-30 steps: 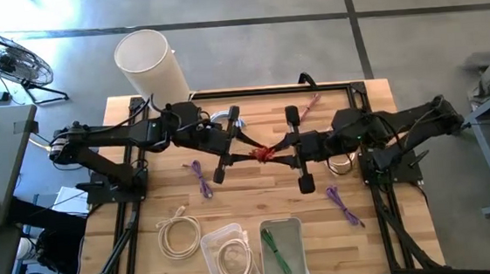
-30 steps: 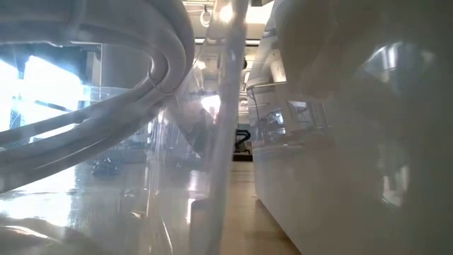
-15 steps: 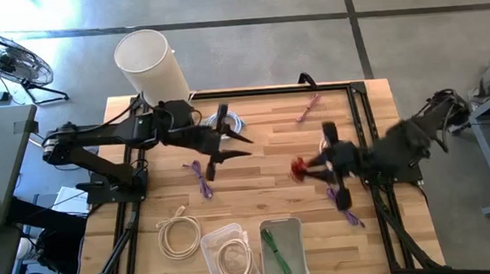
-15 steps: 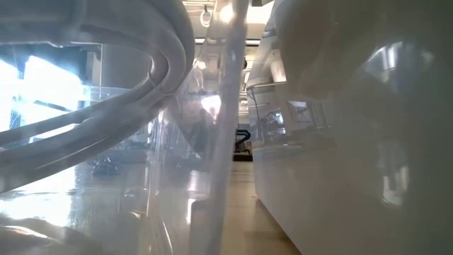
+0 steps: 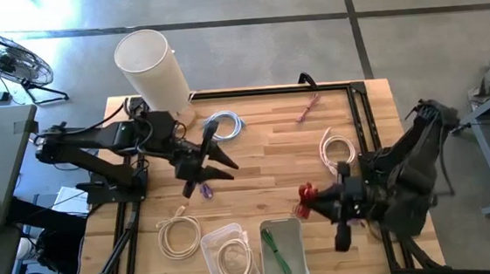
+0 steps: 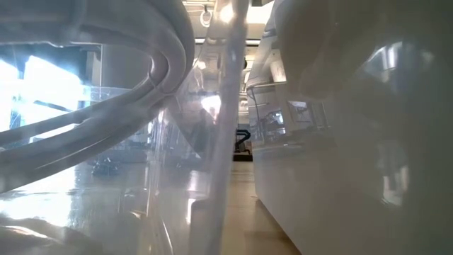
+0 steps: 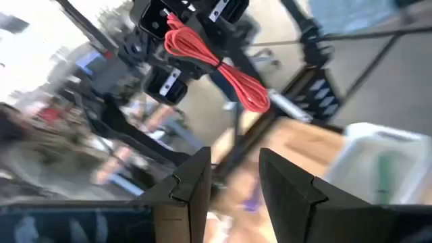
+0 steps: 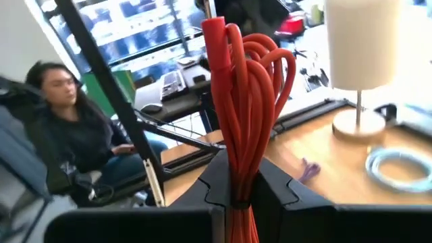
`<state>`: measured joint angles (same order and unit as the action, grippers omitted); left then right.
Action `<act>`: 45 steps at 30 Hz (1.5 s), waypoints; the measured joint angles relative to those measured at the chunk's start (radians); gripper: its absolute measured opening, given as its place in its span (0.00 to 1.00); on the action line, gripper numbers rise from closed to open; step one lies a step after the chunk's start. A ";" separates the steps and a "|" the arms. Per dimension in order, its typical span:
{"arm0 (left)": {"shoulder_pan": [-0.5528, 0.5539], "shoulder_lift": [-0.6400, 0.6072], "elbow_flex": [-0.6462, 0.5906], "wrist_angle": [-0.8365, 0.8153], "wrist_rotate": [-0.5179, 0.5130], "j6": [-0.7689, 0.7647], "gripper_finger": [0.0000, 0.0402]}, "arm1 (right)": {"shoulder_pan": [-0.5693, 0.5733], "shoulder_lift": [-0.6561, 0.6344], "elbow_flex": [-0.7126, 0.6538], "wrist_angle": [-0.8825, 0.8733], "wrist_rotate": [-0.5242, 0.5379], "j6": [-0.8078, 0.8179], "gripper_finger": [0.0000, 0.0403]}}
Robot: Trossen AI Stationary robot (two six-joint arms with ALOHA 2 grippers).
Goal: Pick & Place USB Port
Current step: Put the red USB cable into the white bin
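A bundle of red cable (image 5: 304, 201) is held over the table's near right part by my right gripper (image 5: 314, 204), which is shut on it. In the right wrist view its loops (image 8: 246, 88) rise past the fingers of that gripper (image 8: 236, 185). My left gripper (image 5: 218, 156) hovers over the table's left half, open and holding nothing. It points toward the right, and the left wrist view shows the gap between its fingers (image 7: 234, 179) with the red bundle (image 7: 216, 57) farther off. My right gripper pinches the red bundle between its two fingers, several strands together, at the middle of the bundle. The fingers come in about level from the table's right side. The bundle sticks out past the fingertips, lifted clear of the table.
At the near edge stand a clear tub with white cable (image 5: 231, 259) and a tub with green cable (image 5: 282, 250). Loose coils lie about: white (image 5: 178, 234), white (image 5: 333, 147), pale blue (image 5: 224, 125), purple (image 5: 204, 189), pink (image 5: 308, 107). A white cylinder (image 5: 150, 64) stands far left. A person (image 8: 64, 135) sits beyond the table.
My right gripper has swung from the table's middle toward the near right corner, rolling as it went and taking the red bundle with it, clear of the table. My left gripper has drawn back from the bundle toward the table's left and rolled.
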<state>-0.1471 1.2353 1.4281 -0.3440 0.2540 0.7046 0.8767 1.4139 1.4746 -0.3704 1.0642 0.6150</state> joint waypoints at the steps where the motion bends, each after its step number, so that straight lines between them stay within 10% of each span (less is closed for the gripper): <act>1: -0.005 -0.008 0.000 -0.029 0.025 -0.040 0.30 | 0.003 0.022 0.000 0.000 0.014 0.045 0.06; 12: -0.099 -0.030 -0.001 -0.224 0.341 -0.161 0.30 | -0.038 0.280 0.000 0.042 -0.042 0.516 0.06; 35: -0.168 -0.028 -0.001 -0.505 0.192 -0.216 0.30 | -0.144 0.434 0.000 -0.309 -0.735 1.232 0.06; 45: -0.168 -0.028 -0.001 -0.583 0.104 -0.180 0.30 | -0.172 0.434 0.000 -0.299 -0.828 1.259 0.10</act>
<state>-0.3149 1.2072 1.4273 -0.9272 0.3580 0.5247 0.7047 1.8481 1.4742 -0.6697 0.2362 1.8740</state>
